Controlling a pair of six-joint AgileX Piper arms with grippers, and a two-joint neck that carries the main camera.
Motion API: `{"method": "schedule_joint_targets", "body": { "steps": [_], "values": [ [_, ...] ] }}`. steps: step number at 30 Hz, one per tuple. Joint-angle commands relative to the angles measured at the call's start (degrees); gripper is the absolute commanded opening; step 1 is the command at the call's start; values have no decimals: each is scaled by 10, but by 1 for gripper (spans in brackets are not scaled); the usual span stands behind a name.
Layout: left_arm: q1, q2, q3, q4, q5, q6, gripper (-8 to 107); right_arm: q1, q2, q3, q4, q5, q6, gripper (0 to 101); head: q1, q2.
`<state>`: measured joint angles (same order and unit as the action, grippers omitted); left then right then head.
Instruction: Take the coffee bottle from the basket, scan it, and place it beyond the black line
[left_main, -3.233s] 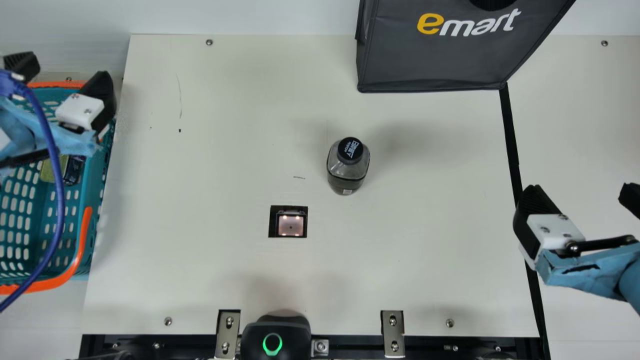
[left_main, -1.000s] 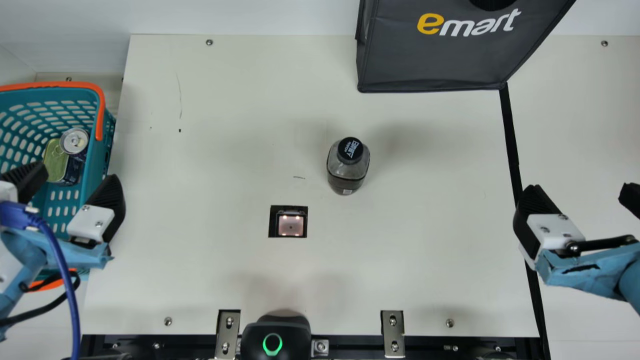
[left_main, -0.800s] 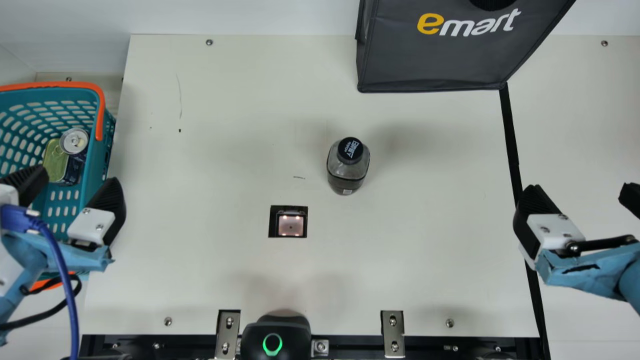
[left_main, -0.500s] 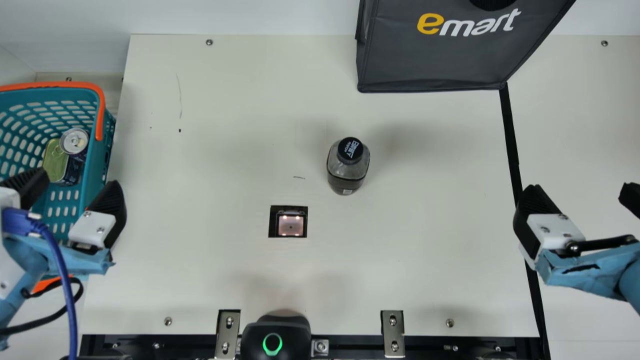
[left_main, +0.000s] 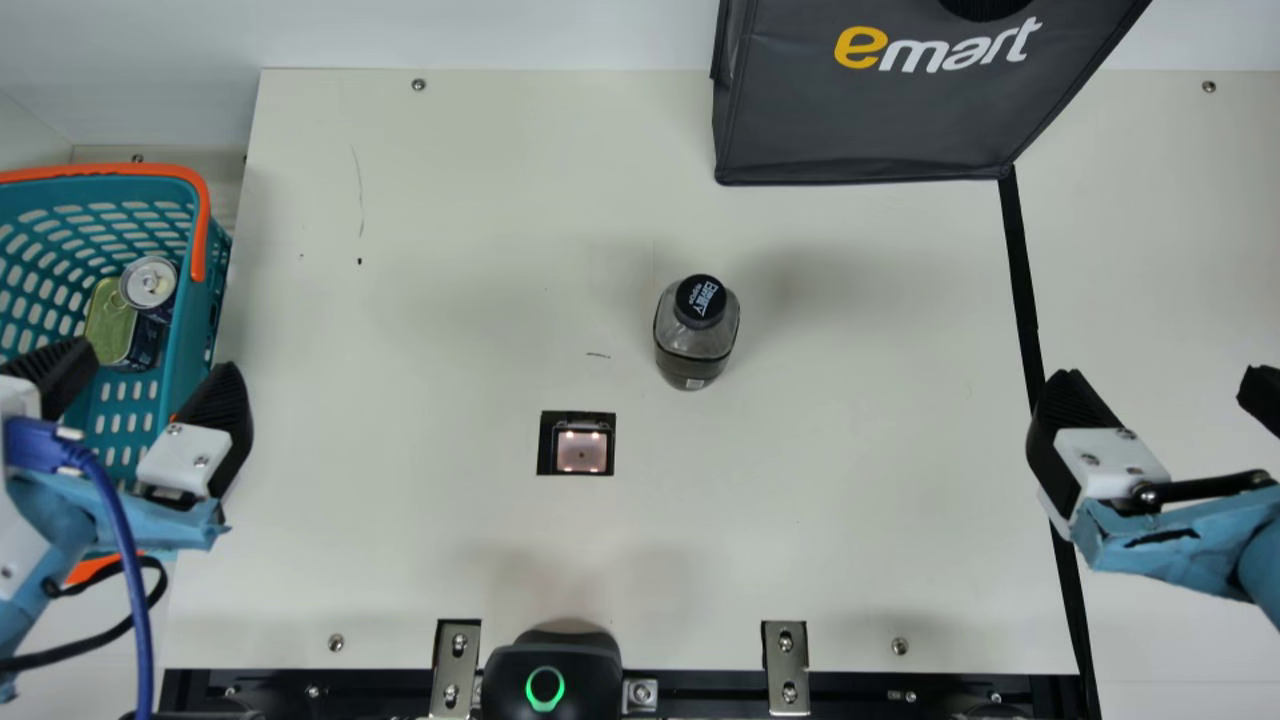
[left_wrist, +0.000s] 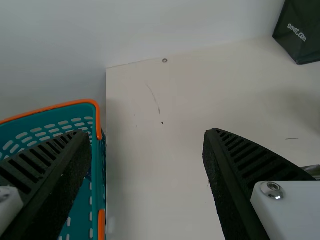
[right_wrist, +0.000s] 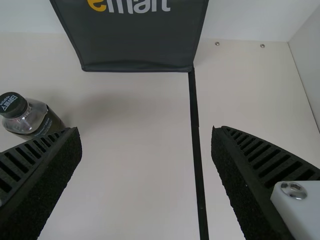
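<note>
Basket (left_main: 190, 325) holds 1 can (left_main: 148, 282), 1 tin (left_main: 107, 325); bag (left_main: 860, 125) meets black line (left_main: 1021, 270).

On your left sits the basket (left_main: 188, 325), a can (left_main: 148, 283) and a tin (left_main: 108, 322) inside it (close neighbours, those two). On the table (left_main: 440, 350), the bottle (left_main: 697, 345) stands beyond and right of the scanner window (left_main: 581, 451). Farther right, the line (left_main: 1022, 280) runs toward you from the bag (left_main: 860, 120) at the back.

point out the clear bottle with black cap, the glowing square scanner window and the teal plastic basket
clear bottle (left_main: 694, 345): main view, body
scanner window (left_main: 581, 452): main view, glass
teal basket (left_main: 190, 320): main view, side wall
</note>
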<state>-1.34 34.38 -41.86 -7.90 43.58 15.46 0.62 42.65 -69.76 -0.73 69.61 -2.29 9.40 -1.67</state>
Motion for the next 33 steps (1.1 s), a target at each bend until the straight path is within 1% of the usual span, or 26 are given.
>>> {"method": "schedule_joint_targets", "body": {
  "steps": [1, 29, 33],
  "values": [
    [0, 0, 0, 0, 0, 0, 90, 0, 0, 0, 0, 0, 0, 91, -15, 1],
    [0, 0, 0, 0, 0, 0, 90, 1, 0, 0, -1, -1, 1, 91, -15, 1],
    [0, 0, 0, 0, 0, 0, 90, 7, 6, -5, 1, -4, 0, 91, -15, 1]
  ]
}}
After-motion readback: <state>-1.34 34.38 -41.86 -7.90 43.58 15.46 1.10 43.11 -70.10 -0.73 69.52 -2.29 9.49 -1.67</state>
